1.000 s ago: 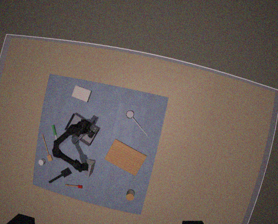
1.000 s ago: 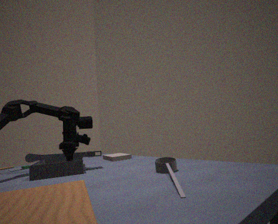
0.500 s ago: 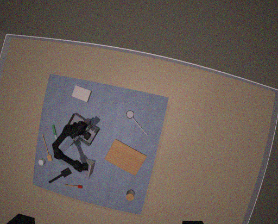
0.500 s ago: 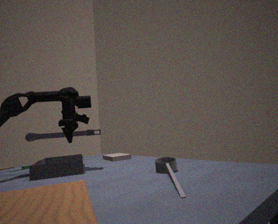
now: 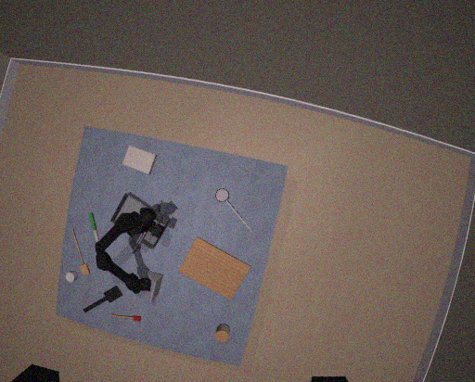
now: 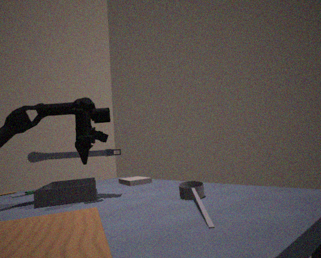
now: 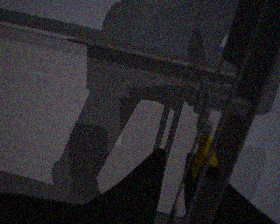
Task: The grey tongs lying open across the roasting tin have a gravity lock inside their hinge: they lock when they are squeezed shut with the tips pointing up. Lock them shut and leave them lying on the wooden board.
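The roasting tin [image 5: 121,207] [image 6: 65,195], a dark open box, stands on the blue mat, partly under the arm. My gripper [image 6: 84,161] [image 7: 186,162] points down above the tin and is shut on the grey tongs [image 6: 62,155] [image 7: 245,75]. The tongs hang clear above the tin, nearly level, with a wide rounded end to the left and a small square loop to the right in the exterior view. A yellow part shows near the fingers in the wrist view. Whether the hinge is locked cannot be seen. The wooden board [image 5: 215,269] [image 6: 51,235] lies to the tin's right, in the top view.
A pale block [image 5: 139,160] [image 6: 135,180] lies behind the tin. A round pan [image 5: 222,195] [image 6: 186,192] with a long thin handle is beyond the board. A green-handled tool [image 5: 93,222], a wooden spatula [image 5: 84,269], a black turner [image 5: 113,294] and an orange-topped can [image 5: 223,336] lie around.
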You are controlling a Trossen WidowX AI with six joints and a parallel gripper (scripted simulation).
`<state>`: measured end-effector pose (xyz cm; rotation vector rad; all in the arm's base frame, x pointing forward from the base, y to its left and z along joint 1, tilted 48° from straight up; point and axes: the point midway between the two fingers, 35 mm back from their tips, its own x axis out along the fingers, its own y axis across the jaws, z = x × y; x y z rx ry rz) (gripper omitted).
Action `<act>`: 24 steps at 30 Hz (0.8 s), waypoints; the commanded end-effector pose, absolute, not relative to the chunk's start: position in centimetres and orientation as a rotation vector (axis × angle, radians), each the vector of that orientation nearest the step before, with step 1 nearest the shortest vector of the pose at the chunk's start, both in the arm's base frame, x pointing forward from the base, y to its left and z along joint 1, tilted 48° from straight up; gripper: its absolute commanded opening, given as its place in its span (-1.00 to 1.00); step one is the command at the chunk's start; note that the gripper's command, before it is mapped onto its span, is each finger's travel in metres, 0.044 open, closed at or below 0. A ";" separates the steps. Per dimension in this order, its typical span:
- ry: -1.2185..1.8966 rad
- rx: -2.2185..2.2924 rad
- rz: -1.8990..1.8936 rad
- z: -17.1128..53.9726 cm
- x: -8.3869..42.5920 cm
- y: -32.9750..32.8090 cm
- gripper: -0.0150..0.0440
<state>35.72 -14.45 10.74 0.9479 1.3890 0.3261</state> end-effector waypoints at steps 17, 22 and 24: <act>1.239 0.544 0.609 2.4 32.8 -22.5 -1.00; 1.195 0.447 0.679 0.3 31.7 -24.1 -1.00; 1.176 0.410 0.706 -0.4 31.3 -24.6 -1.00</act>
